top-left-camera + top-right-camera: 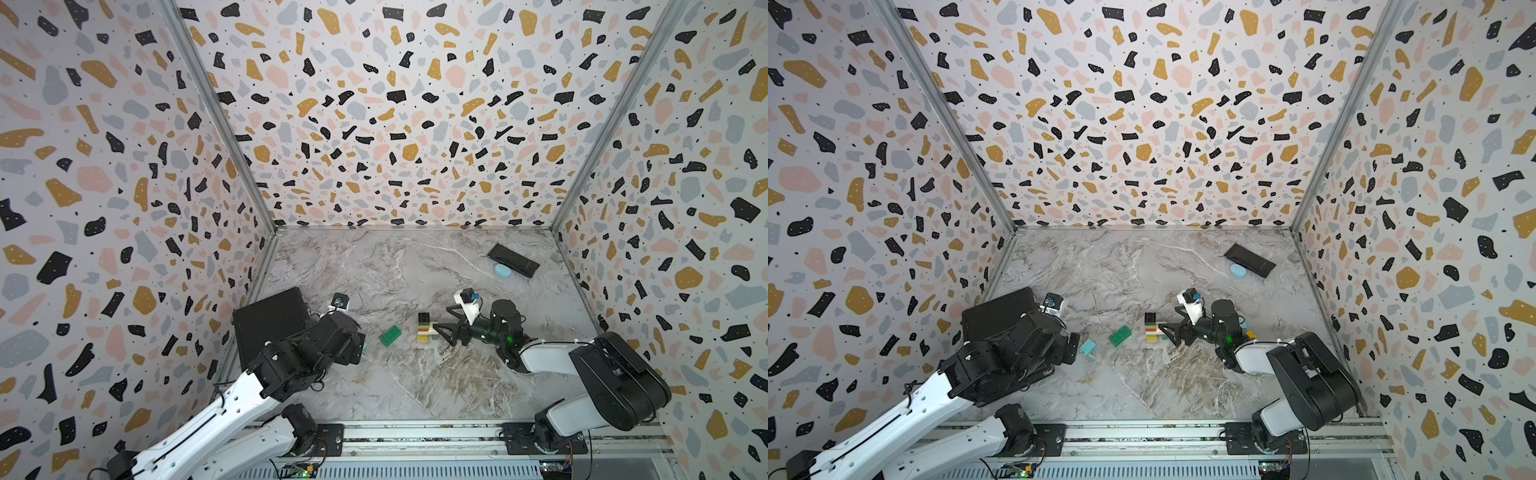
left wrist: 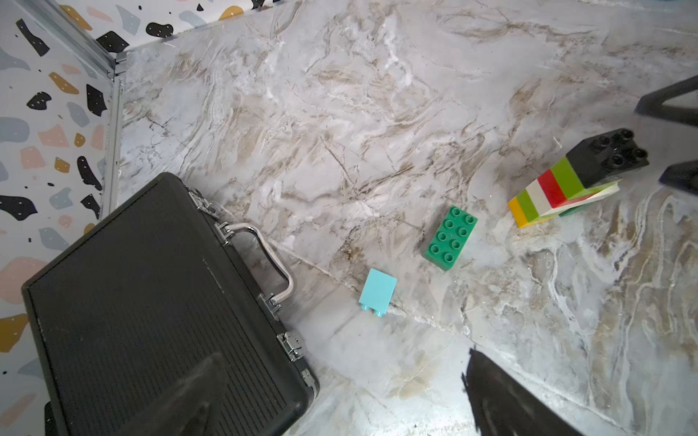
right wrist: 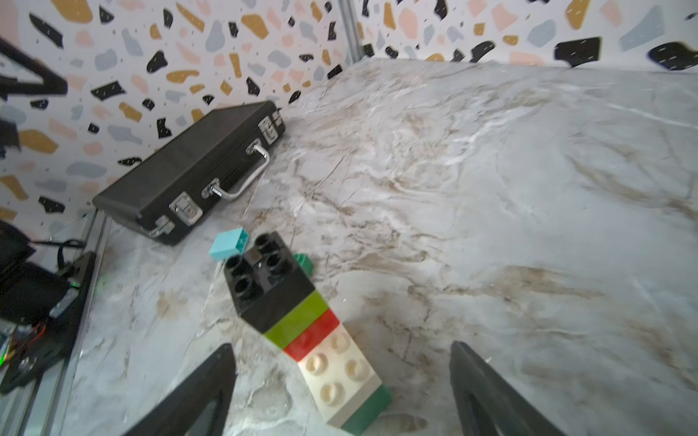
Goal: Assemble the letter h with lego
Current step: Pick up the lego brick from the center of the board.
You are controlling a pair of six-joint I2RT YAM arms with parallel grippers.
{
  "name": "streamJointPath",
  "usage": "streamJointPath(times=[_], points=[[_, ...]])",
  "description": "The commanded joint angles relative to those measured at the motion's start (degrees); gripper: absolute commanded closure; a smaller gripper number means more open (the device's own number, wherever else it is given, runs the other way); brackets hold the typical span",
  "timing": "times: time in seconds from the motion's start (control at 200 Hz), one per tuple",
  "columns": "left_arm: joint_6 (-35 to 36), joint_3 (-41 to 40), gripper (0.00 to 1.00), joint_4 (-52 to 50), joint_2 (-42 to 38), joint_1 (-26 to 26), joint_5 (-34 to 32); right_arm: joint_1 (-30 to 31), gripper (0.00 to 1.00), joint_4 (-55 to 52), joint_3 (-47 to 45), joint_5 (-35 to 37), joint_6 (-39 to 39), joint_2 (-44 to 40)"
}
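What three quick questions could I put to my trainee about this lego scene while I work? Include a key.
1. True or false: the right pincer is shut on the lego stack.
2. Which colour is the stack's top brick? A red, B black, C yellow.
3. Fill in: of the loose dark green brick and the loose light blue brick, the ___ one lies nearer the black case.
Key: 1 false, its jaws stand wide open. 2 B. 3 light blue.
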Motion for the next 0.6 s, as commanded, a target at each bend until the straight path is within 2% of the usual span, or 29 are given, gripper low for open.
streamJointPath(times=[0.0,0.18,0.596], points=[[0.35,0.14,0.01,2.61,-0.25,0.28,-0.05,-0.19,0.11,-5.57,2.78,-5.71,-8.31,0.27],[0.26,0.76,0.01,1.71,0.62,0.22,2.19,-0.18,0.11,-11.96,5.2,-5.59,-13.62,2.04],[0.25,0.85,0.01,1.46,-0.08,0.27,2.1,0.14,0.14,-19.22,11.28,-6.11,-19.34,7.37]])
